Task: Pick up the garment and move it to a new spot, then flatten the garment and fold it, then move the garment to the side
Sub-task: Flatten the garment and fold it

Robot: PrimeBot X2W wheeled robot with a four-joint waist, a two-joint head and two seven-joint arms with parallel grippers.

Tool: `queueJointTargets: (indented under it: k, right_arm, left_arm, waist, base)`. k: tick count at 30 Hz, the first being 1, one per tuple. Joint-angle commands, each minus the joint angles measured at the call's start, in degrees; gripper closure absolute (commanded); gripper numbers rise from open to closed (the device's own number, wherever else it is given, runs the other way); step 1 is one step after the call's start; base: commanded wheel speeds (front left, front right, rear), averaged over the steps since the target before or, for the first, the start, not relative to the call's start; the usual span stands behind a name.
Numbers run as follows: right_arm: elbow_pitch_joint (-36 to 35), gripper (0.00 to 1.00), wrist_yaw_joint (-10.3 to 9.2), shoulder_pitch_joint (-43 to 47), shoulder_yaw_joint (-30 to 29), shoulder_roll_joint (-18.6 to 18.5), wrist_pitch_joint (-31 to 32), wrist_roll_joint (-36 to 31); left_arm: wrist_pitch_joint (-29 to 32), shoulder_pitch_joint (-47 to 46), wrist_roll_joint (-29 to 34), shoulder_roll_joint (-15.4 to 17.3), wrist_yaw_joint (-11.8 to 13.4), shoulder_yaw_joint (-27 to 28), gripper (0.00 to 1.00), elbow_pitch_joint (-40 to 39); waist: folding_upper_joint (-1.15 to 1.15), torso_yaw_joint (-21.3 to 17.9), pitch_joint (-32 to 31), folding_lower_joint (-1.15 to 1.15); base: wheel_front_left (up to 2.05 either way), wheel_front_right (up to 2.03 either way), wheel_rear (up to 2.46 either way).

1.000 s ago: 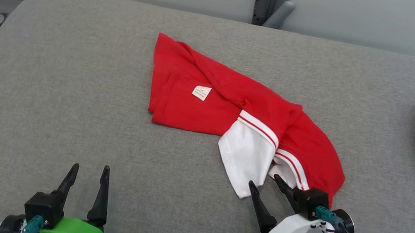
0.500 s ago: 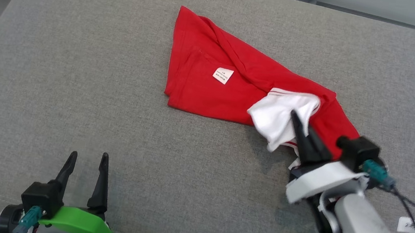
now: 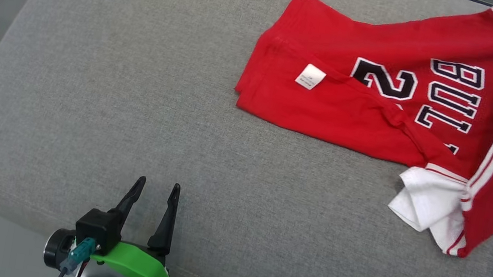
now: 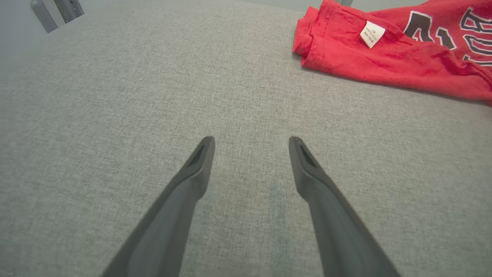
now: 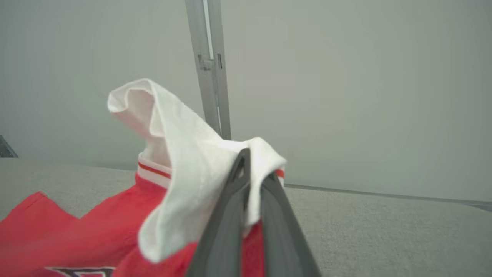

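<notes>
Grey woven fabric covers the table (image 3: 136,92). The red garment (image 3: 328,111) lies spread toward the table's far right, printed side up, with one white sleeve (image 3: 422,204) bunched on the side closer to the near edge. The right pincer (image 5: 255,165) is clenched on another white fold of the garment, held up off the table. The left pincer (image 3: 158,185) hovers released by the near edge, well apart from the garment. A small white label (image 3: 310,76) sits near the garment's left hem.
</notes>
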Motion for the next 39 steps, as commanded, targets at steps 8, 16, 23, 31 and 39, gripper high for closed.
queueJointTargets:
  k: [8,16,23,31,39]
  right_arm:
    - [10.6,0.00,-0.11,-3.9,-10.5,-1.9,-0.1,-10.4]
    - [0.7,0.00,-0.11,5.1,-3.7,6.1,-0.1,-8.0]
    - [-8.7,0.00,-0.11,15.9,7.5,8.3,-0.2,0.1]
    - [-15.3,0.00,-0.10,26.3,13.9,9.0,-0.2,4.2]
    - [-12.1,0.00,-0.10,27.2,14.1,9.0,-0.2,2.0]
  left_arm:
    - [0.0,0.5,-0.8,0.1,0.9,0.3,0.00,0.8]
    - [0.0,-0.1,0.3,0.1,0.1,1.7,0.00,1.4]
    - [0.0,1.5,1.4,0.1,-0.7,2.4,0.00,2.3]
    - [0.0,3.0,1.6,0.1,-1.1,2.2,0.00,3.1]
    - [0.0,3.4,1.7,0.1,-1.6,2.5,0.00,3.8]
  waist:
    - [0.00,2.1,1.7,0.00]
    - [0.00,-4.4,-2.3,0.00]
    - [0.00,-9.0,-5.9,0.00]
    - [0.00,-10.4,-7.7,0.00]
    - [0.00,-9.1,-7.7,0.00]
  base:
    - [0.00,0.00,0.00]
    - [0.00,0.00,0.00]
    - [0.00,0.00,0.00]
    - [0.00,0.00,0.00]
    - [0.00,0.00,0.00]
